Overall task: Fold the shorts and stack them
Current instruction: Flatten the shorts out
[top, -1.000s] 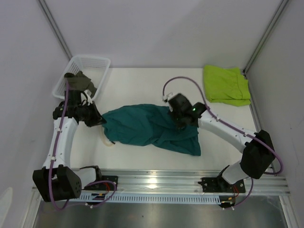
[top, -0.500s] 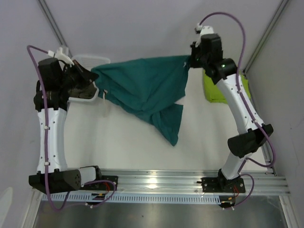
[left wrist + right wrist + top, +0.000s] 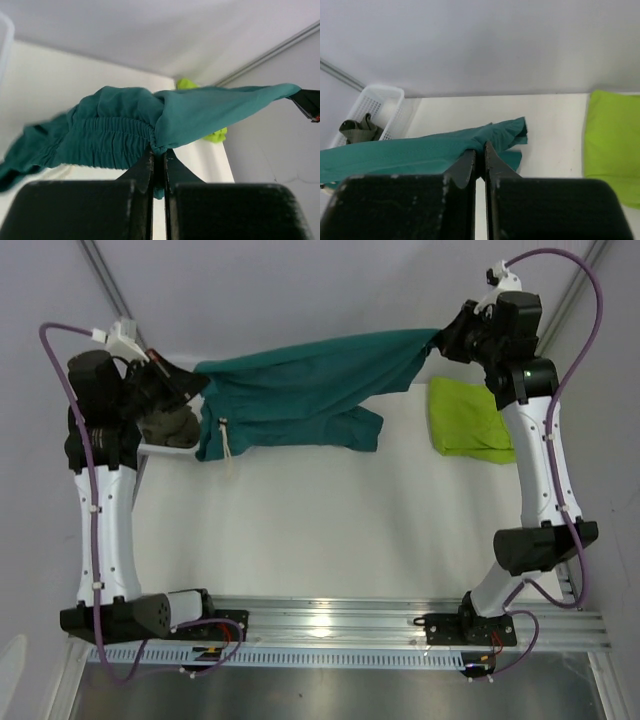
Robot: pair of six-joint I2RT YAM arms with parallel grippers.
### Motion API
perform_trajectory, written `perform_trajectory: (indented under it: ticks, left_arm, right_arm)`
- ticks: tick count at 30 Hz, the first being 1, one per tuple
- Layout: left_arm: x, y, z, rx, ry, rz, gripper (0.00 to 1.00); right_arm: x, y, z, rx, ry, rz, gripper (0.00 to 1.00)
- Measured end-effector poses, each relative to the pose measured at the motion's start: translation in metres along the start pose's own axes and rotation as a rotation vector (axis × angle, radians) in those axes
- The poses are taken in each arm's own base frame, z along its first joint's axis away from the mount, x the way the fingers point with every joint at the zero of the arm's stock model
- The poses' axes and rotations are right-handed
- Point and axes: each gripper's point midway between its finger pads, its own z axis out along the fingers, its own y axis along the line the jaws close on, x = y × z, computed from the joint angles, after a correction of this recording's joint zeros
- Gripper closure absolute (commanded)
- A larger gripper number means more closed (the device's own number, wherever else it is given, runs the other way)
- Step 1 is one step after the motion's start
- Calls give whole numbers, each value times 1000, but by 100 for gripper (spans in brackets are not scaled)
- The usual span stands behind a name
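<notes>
the teal shorts are up in the air, pulled out wide between the two arms above the far part of the table. the top edge runs almost taut from side to side, and a loose fold of cloth sags below it around the middle. whether that fold touches the tabletop, i cannot tell. over on the left the elastic waistband is bunched up, and the cream drawstring dangles beneath it.

the left gripper is clamped on that gathered waistband, its fingers squeezed together with teal cloth caught between them. the right gripper is pinched just as tight on the opposite end, a thin fold of fabric trapped in its closed fingers, raised high at the far right.

below that right arm, the lime-green shorts lie folded flat on the table by the far right corner, clear of the teal cloth. far left, the dark olive pair sits crumpled in the white basket, partly hidden by the left arm from above.
</notes>
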Motion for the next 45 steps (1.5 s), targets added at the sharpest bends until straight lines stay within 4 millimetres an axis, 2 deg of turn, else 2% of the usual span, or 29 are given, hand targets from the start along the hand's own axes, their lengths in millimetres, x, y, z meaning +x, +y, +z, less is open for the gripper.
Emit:
perform_trajectory:
  ticks: [2,4,6,7,9,11,12,15,17,19,21,23,26,29,33,35,37,39,41,43,45]
  left_arm:
    - [26,7,-10,-14,40,-36,100]
    - [45,4,-23,-14,66,-51,100]
    - [55,-9,-40,14,59,-34,99]
    - [58,-20,-51,38,49,-18,100]
    - [61,-44,-80,97,0,27,99]
    - [59,-67,-114,147,-78,80,99]
    - [57,-79,-133,173,-129,111,100]
    - [52,-114,-191,254,-291,207,99]
    - [50,-133,-221,302,-371,257,99]
    - [45,-149,-241,342,-429,295,100]
    - [41,-154,-244,363,-450,303,99]
    - [42,-147,-233,353,-427,277,100]
    - [42,-128,-202,309,-363,222,99]
    - [39,-97,-155,229,-291,149,100]
    - [36,-51,-88,121,-199,54,100]
    - [34,-35,-61,87,-165,19,99]
    - [32,-17,-31,52,-123,-17,99]
    - [21,-10,-8,35,-104,-36,100]
    - [-2,-11,14,43,-114,-35,100]
    - [-26,-20,28,64,-139,-26,100]
    - [-47,-33,30,103,-176,-5,100]
  right_arm:
    - [15,-1,-15,3,33,3,100]
    - [21,4,-36,-1,45,-2,100]
    - [14,18,-64,-26,12,-26,100]
    - [4,31,-85,-51,-29,-46,100]
    - [-10,55,-122,-111,-101,-81,100]
    - [-23,79,-170,-188,-212,-115,100]
    - [-24,83,-195,-213,-257,-126,100]
    - [-43,78,-265,-201,-424,-142,100]
    - [-62,79,-305,-206,-536,-151,100]
    - [-83,84,-336,-218,-638,-163,100]
    - [-97,87,-349,-225,-695,-173,100]
    - [-101,89,-345,-221,-701,-178,100]
    - [-102,88,-312,-190,-657,-189,100]
    - [-95,82,-252,-129,-576,-202,100]
    - [-70,72,-161,-55,-438,-218,100]
    - [-55,65,-115,-28,-358,-224,100]
    - [-49,61,-77,-22,-313,-207,100]
    - [-54,55,-41,-22,-293,-176,100]
    - [-70,47,-18,-25,-314,-140,100]
    - [-91,42,-5,-34,-351,-110,100]
    - [-107,37,-6,-48,-389,-93,100]
